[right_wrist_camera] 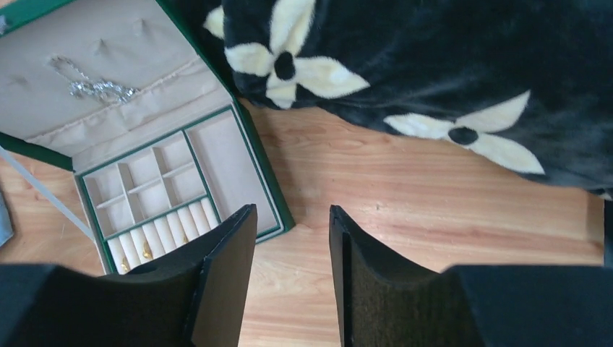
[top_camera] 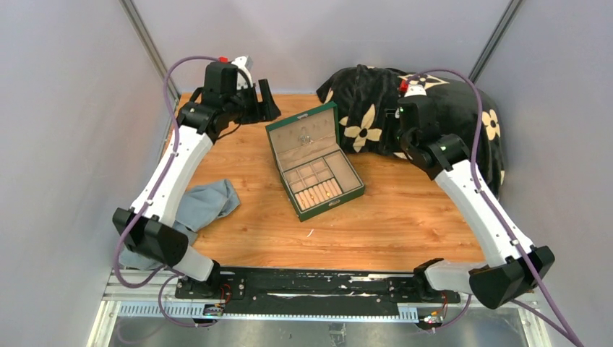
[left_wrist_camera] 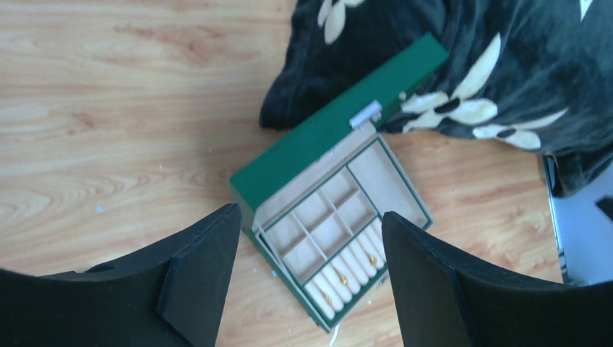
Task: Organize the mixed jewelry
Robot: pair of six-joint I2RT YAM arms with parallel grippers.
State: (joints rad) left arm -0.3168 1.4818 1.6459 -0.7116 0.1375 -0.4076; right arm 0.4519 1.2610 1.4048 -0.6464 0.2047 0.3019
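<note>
The green jewelry box point(top_camera: 314, 163) lies open mid-table, its lid point(top_camera: 303, 130) tilted back. A silvery cluster point(right_wrist_camera: 94, 88) of the mixed jewelry rests against the beige lid lining. Small gold pieces point(left_wrist_camera: 372, 258) sit in the white ring rolls at the tray's front, also seen in the right wrist view point(right_wrist_camera: 147, 249). My left gripper point(left_wrist_camera: 311, 215) hangs open at the back left point(top_camera: 262, 100), well above the table, with nothing between its fingers. My right gripper point(right_wrist_camera: 291, 210) is open over bare wood beside the box's right edge and holds nothing.
A black blanket with cream flowers point(top_camera: 434, 108) is heaped at the back right, touching the box's lid. A blue-grey cloth point(top_camera: 206, 206) lies at the left by my left arm. A thin pale sliver point(top_camera: 311, 233) lies in front of the box.
</note>
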